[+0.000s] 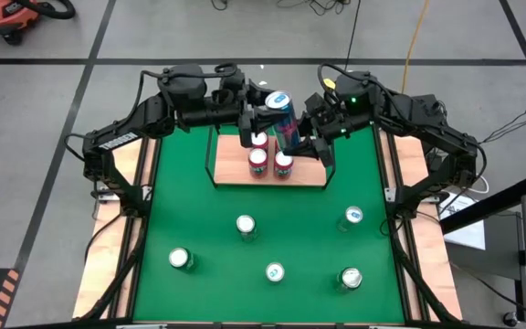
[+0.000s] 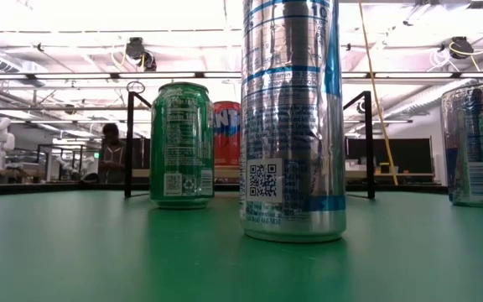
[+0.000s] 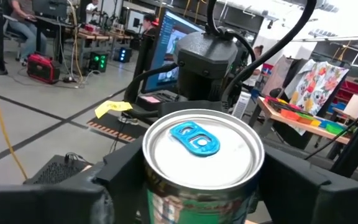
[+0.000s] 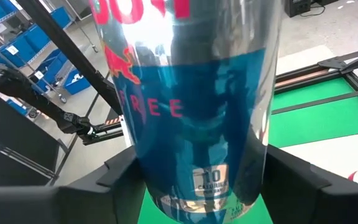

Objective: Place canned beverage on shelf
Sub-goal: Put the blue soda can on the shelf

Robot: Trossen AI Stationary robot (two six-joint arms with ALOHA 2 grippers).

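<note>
I hold a tall, round can (image 1: 280,116) made of shiny silver and blue metal. It is smooth, with a flat lid and a blue pull tab. My right gripper (image 1: 298,130) is closed around its side, and my left gripper (image 1: 261,122) has its fingers on both sides of the can too, near the top. Both my arms reach in over the far end of the green surface (image 1: 199,228). The can is up in the air, tilted, right above the small light-wood shelf (image 1: 307,176) with thin black rails, where red cans (image 1: 270,161) stand.
</note>
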